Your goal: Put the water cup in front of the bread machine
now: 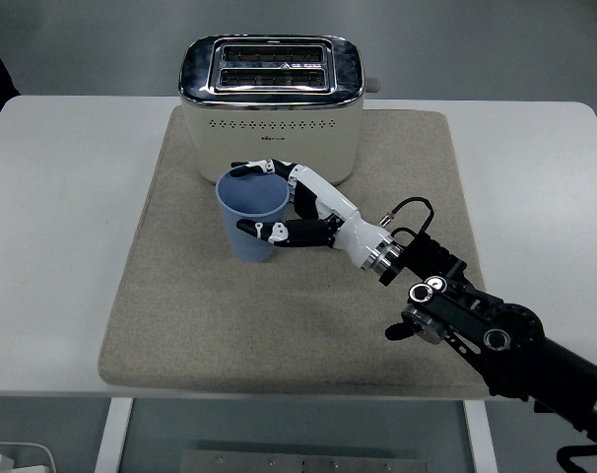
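A robot hand (297, 205) with white fingers wraps around a blue plastic cup (251, 218) just left of the frame's centre, one finger hooked over the far rim and the thumb pressed to the near wall. The cup is held upright over a grey felt mat (180, 296), directly below the cream two-slot toaster (271, 108) in the picture and close to its front face. Whether the base of the cup rests on the mat or hangs just above it cannot be told from this angle. The toaster sits at the upper middle of the frame, on the mat's far edge, its chrome top and empty slots facing the camera. The black right arm (496, 340) reaches in from the lower right corner, crossing the mat diagonally, with a loop of black cable (407, 209) at the wrist. The mat lies across the middle of the white bench (52, 197).
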